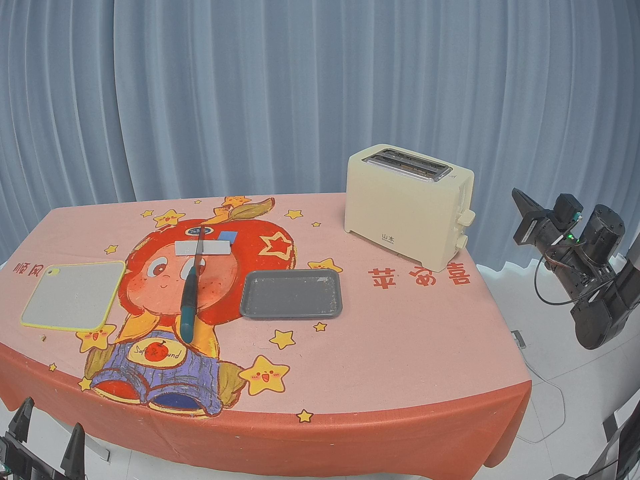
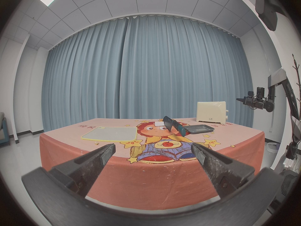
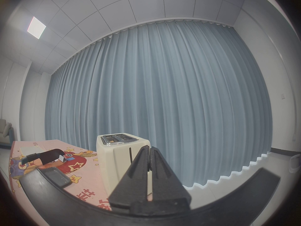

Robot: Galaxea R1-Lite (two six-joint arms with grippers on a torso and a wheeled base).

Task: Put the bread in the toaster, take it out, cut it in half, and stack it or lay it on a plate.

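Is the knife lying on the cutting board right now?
No, the knife lies on the table between the board and the tray, touching neither.

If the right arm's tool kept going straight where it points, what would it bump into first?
Probably the toaster: the shut right tool points at its lever end. Depth is unclear, so it might just miss.

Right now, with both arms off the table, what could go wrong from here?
The knife lies tilted, its blade propped on a white block; a grasp at the handle might make it slip. The toaster stands near the far right edge of the table, so a push from the shut right gripper could shift it.
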